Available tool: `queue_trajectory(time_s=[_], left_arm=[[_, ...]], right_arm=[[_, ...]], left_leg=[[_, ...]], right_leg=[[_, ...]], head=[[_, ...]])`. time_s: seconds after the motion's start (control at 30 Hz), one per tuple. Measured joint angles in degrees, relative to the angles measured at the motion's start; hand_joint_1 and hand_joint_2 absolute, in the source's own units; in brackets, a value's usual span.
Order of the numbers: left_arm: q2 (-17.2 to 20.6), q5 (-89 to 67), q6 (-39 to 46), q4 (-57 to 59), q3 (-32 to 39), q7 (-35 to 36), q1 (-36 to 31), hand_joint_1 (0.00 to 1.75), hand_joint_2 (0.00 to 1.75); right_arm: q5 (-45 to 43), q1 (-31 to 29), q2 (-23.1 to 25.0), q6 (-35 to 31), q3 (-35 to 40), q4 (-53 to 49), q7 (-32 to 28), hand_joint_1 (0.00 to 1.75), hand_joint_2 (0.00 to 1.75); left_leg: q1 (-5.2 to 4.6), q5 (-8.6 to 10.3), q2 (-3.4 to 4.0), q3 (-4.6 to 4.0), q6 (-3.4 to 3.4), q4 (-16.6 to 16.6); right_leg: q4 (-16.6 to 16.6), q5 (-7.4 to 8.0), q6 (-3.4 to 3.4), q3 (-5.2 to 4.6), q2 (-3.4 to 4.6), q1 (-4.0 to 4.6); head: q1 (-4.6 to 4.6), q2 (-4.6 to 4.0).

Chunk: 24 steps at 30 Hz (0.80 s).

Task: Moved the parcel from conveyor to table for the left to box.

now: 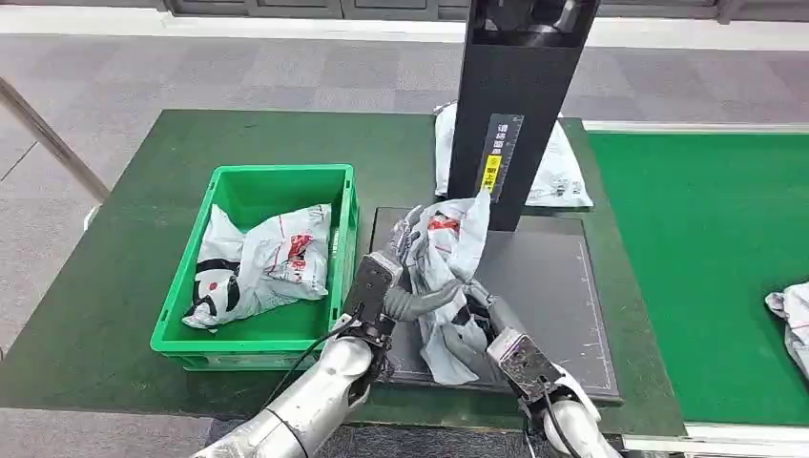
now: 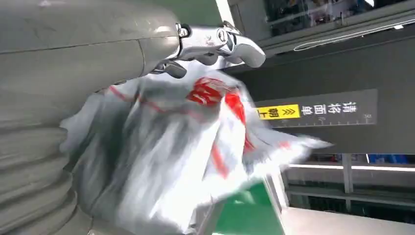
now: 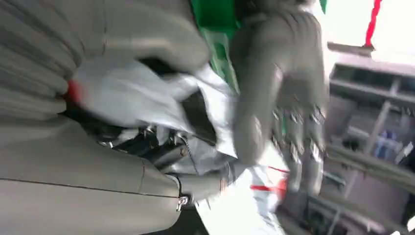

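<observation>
A crumpled white parcel (image 1: 454, 239) with red and black print hangs upright over the black plate (image 1: 549, 286), in front of the black post (image 1: 520, 95). My left hand (image 1: 403, 286) holds its middle from the left, fingers out straight beside the bag. My right hand (image 1: 474, 334) holds its lower end from below. In the left wrist view the parcel (image 2: 171, 147) is blurred under my left hand (image 2: 98, 58), with the fingertips (image 2: 230, 41) over its top. The right wrist view has my right hand (image 3: 83, 171) open against the parcel (image 3: 122, 93), the left hand's fingers (image 3: 279, 83) just beyond.
A green box (image 1: 277, 173) stands left of the plate with white parcels (image 1: 258, 262) inside. Another parcel (image 1: 558, 172) lies behind the post. The green conveyor (image 1: 706, 239) runs along the right, with a parcel (image 1: 792, 315) at its right edge.
</observation>
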Motion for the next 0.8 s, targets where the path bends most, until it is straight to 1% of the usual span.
queue_trajectory(time_s=[0.1,0.2,0.33,0.57,0.6,0.63,0.67,0.7,0.8], left_arm=[[-0.2,0.3,0.3,0.5,0.0,-0.1,0.0,0.0,1.75],[-0.3,0.8,0.8,0.8,0.0,-0.7,0.0,0.0,1.75],[-0.3,1.5,1.2,1.1,0.0,-1.2,-0.1,0.0,1.75],[-0.3,1.6,1.2,1.2,0.0,-1.3,-0.1,0.0,1.75],[-0.3,1.6,1.2,1.2,0.0,-1.3,-0.1,1.75,1.75],[-0.3,1.6,1.3,1.3,0.0,-1.3,-0.1,1.75,1.75],[-0.3,1.1,1.5,1.3,0.0,-1.3,-0.1,1.55,1.75],[-0.3,0.7,1.9,1.4,-0.2,-1.3,-0.2,0.0,1.75],[-0.3,-1.3,3.6,1.9,-0.7,-1.4,-0.4,0.0,1.75]], right_arm=[[-0.5,-0.1,0.4,-2.4,-0.4,0.0,0.2,0.0,1.75],[-3.4,-0.2,0.9,-5.5,-2.7,0.5,0.3,0.0,1.75],[-6.1,-0.9,0.9,-6.0,-5.1,2.6,0.2,0.0,1.75],[-6.3,-1.5,1.1,-6.0,-6.1,4.6,0.2,0.0,1.75],[-6.4,-1.6,1.1,-6.0,-6.1,4.8,0.2,0.0,1.75],[-6.7,-1.6,1.2,-6.2,-6.1,4.9,0.2,0.0,1.75],[-7.2,-1.6,1.2,-6.5,-6.2,5.2,0.2,0.0,1.75],[-7.6,-1.7,1.2,-6.6,-6.2,5.4,0.2,0.0,1.75],[-8.7,-2.0,1.2,-7.0,-6.3,6.0,-0.1,0.0,1.75]], left_leg=[[0.0,0.0,0.0,-0.01,0.0,0.0],[0.0,-0.01,0.0,-0.03,0.0,0.0],[0.0,-0.01,0.0,-0.04,0.01,0.0],[0.01,-0.01,0.0,-0.04,0.0,0.0],[0.01,-0.01,0.0,-0.03,0.0,0.0],[0.0,-0.01,0.0,-0.03,0.0,0.0],[0.01,-0.01,-0.01,-0.04,0.0,0.0],[0.0,-0.01,-0.01,-0.04,0.0,0.0],[0.0,-0.01,0.0,-0.04,0.01,0.0]], right_leg=[[0.0,0.0,0.0,-0.03,0.02,0.0],[0.0,0.0,0.0,-0.03,0.0,0.0],[0.0,0.0,0.0,-0.04,0.01,0.0],[0.0,0.0,0.0,-0.04,0.0,0.01],[0.0,0.0,0.0,-0.04,0.01,0.01],[0.0,0.0,0.0,-0.04,0.01,0.01],[0.0,0.0,0.0,-0.04,0.0,0.01],[0.0,0.0,0.0,-0.04,0.0,0.01],[0.0,0.0,0.0,-0.04,0.01,0.01]], head=[[0.02,0.0],[0.0,0.0],[0.0,0.0],[0.02,0.0],[0.02,0.0],[0.02,0.0],[0.02,0.0],[0.02,0.0],[0.02,0.0]])
